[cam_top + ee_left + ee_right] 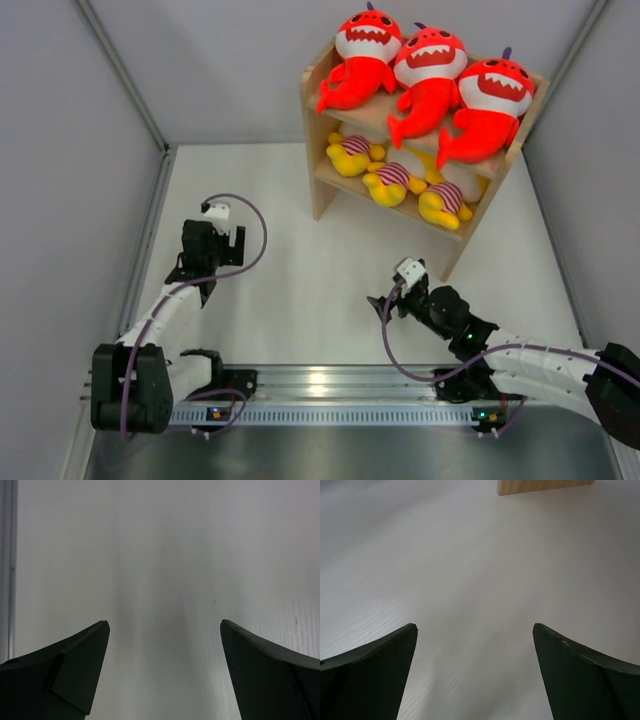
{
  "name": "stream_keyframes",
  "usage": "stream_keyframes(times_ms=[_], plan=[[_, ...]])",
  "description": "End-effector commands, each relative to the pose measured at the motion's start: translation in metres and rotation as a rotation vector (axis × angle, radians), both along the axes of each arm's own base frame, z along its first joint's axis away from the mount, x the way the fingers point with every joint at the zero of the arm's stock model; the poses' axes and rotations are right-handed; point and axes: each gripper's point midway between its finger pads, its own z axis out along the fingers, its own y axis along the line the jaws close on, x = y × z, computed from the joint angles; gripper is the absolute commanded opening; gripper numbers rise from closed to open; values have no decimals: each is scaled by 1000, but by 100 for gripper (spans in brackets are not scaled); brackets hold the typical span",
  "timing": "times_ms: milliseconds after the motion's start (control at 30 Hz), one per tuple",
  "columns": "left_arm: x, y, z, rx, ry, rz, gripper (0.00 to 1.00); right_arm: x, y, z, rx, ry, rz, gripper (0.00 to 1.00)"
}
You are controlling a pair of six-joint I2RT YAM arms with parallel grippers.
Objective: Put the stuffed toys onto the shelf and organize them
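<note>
The wooden shelf (322,160) stands at the back right of the white table. Three red-orange sharks (430,75) sit side by side on its top tier. Three yellow animals in striped shirts (392,178) lie on the lower tier. My left gripper (220,245) is open and empty over bare table at the left; its view shows only white surface between the fingers (75,665). My right gripper (380,306) is open and empty, low over the table in front of the shelf. A foot of the shelf (540,486) shows at the top of the right wrist view.
Grey walls enclose the table on the left, back and right. A metal rail (330,385) with the arm bases runs along the near edge. The shelf is the only object standing on the table.
</note>
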Motion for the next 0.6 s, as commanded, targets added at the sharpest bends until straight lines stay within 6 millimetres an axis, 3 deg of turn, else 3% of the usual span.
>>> stream_keyframes(times_ms=[0,233,567], plan=[[28,-11,37,-71,-197,-28,99,11,0,32,116,-73,-35,100],[31,-4,48,-189,-237,113,99,16,4,25,73,-36,-36,99],[31,-5,37,-199,-190,118,99,18,1,24,63,-43,-44,99]])
